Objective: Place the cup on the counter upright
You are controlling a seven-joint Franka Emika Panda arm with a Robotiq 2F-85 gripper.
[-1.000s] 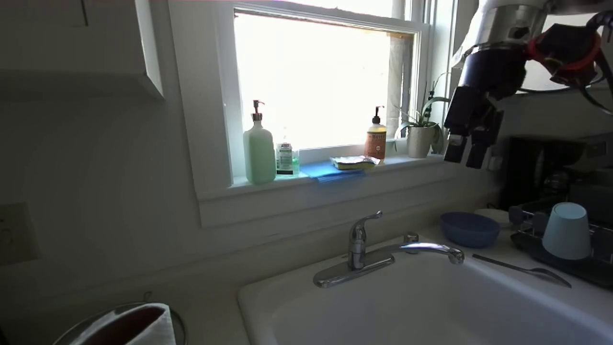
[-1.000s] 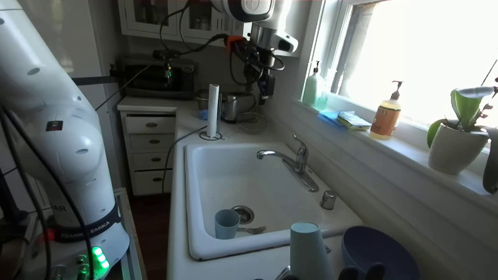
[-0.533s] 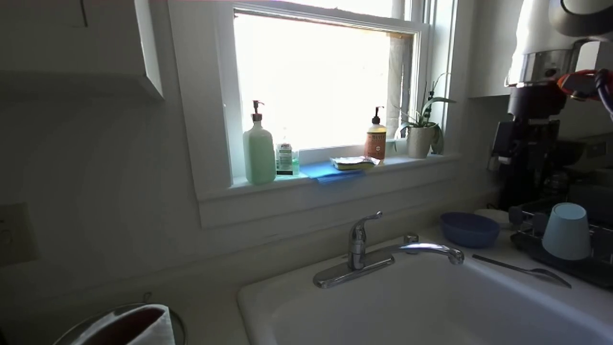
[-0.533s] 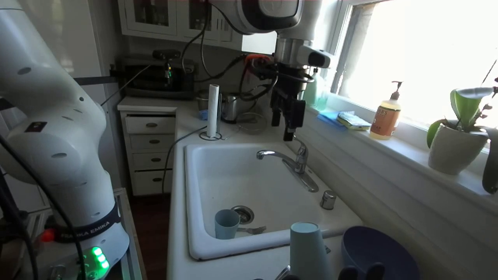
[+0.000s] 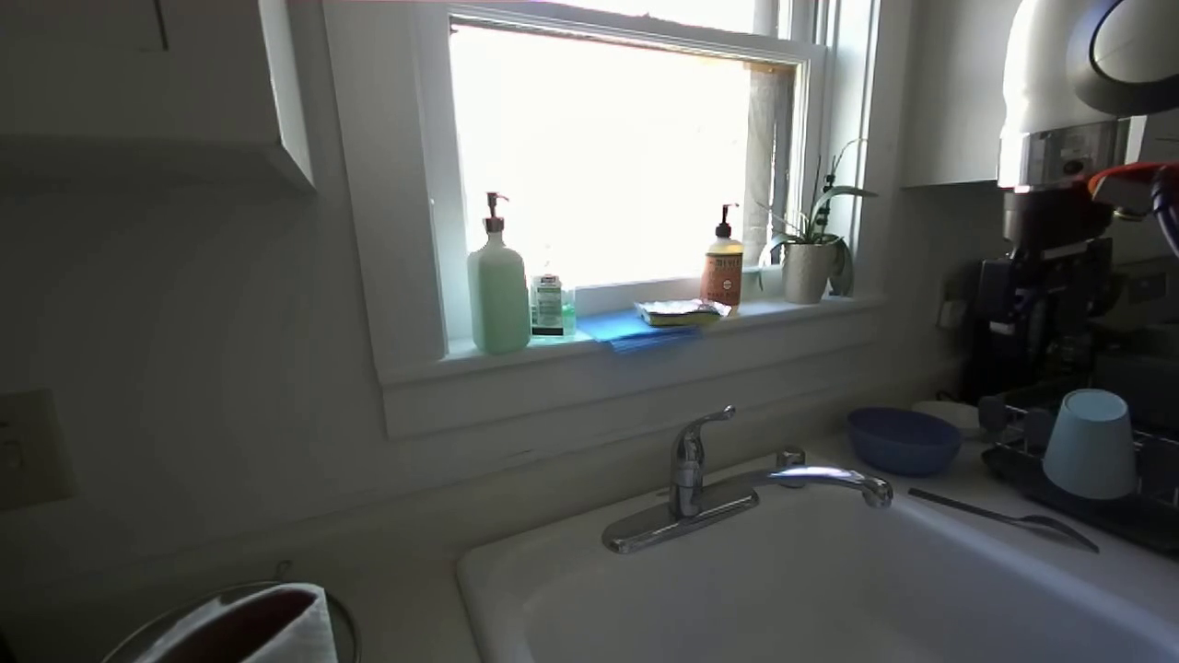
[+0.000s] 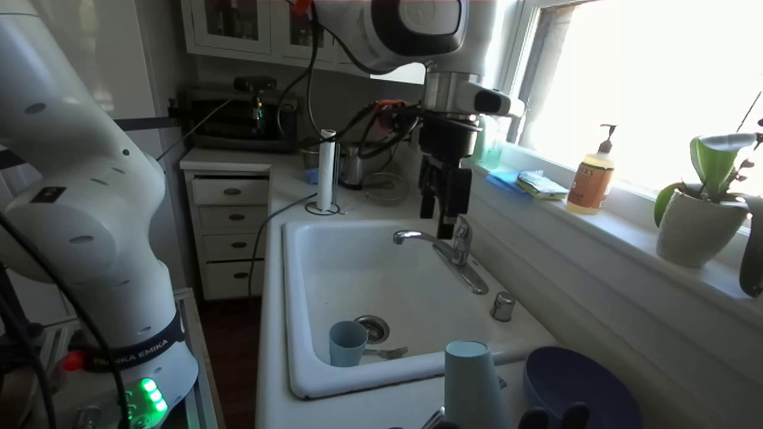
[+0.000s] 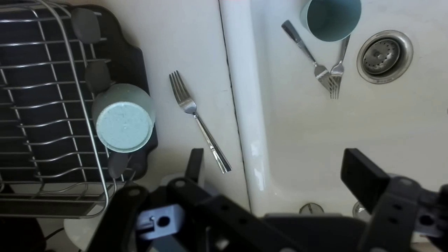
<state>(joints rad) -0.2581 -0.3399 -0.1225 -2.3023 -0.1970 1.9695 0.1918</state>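
Note:
A pale bluish cup (image 7: 124,126) stands upside down at the dish rack's edge; it shows in both exterior views (image 5: 1091,451) (image 6: 473,387). A similar cup (image 7: 332,21) stands mouth up in the sink, cut off at the top of the wrist view; it also shows in an exterior view (image 6: 347,353). The pale counter (image 7: 175,38) lies between rack and sink. My gripper (image 7: 274,159) is open with nothing between its fingers. In an exterior view my gripper (image 6: 438,220) hangs fingers down, apart from both cups. In an exterior view it blends into dark objects (image 5: 1022,350).
A fork (image 7: 210,141) lies on the counter, and two more lie in the sink (image 6: 293,298). The faucet (image 6: 462,244) rises behind the basin. A blue bowl (image 5: 901,442) sits near the dish rack (image 7: 129,57). Bottles and a potted plant (image 5: 806,272) line the sill.
My gripper has moved rightward in one exterior view and closer to the camera in an exterior view, and it has come lower. Both cups have stayed put.

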